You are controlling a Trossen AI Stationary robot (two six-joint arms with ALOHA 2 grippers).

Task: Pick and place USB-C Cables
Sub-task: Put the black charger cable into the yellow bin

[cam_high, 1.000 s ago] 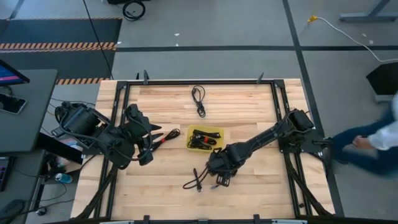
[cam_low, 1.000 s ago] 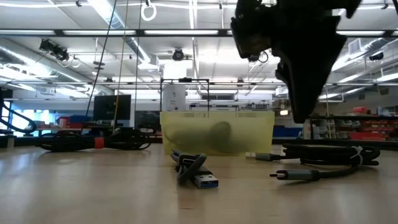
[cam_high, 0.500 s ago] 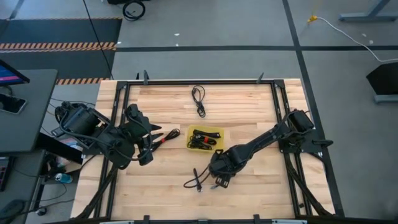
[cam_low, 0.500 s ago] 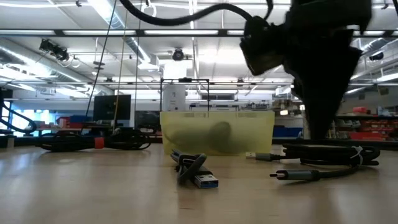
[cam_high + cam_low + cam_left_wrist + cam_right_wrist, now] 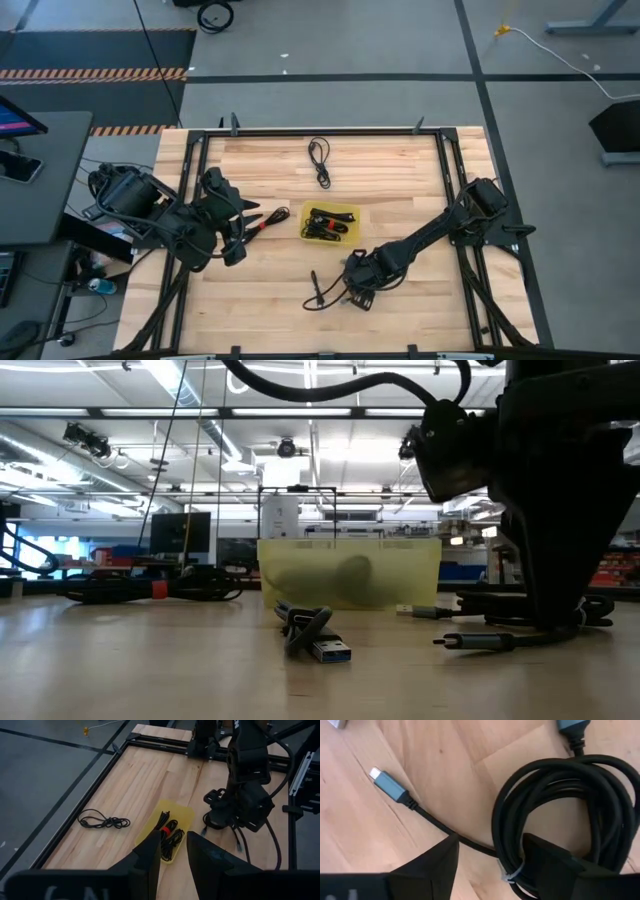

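Observation:
My right gripper is open and low over a coiled black USB-C cable on the table's near middle. Its fingers stand either side of the coil's edge strands, and I see no touch. The coil's loose end with a grey plug lies flat on the wood. In the low view the right gripper hangs just above that coil. Another black cable lies beside it. My left gripper, open, waits at the table's left.
A yellow tray at the table's middle holds several black cables with red ties. One thin cable lies near the far edge. A cable with a red tie lies between the left gripper and the tray. A black frame rims the table.
My right gripper has moved toward the table's near edge and come down over the coiled cable, staying open. A person at the table's right has left the view. The cables have kept their places.

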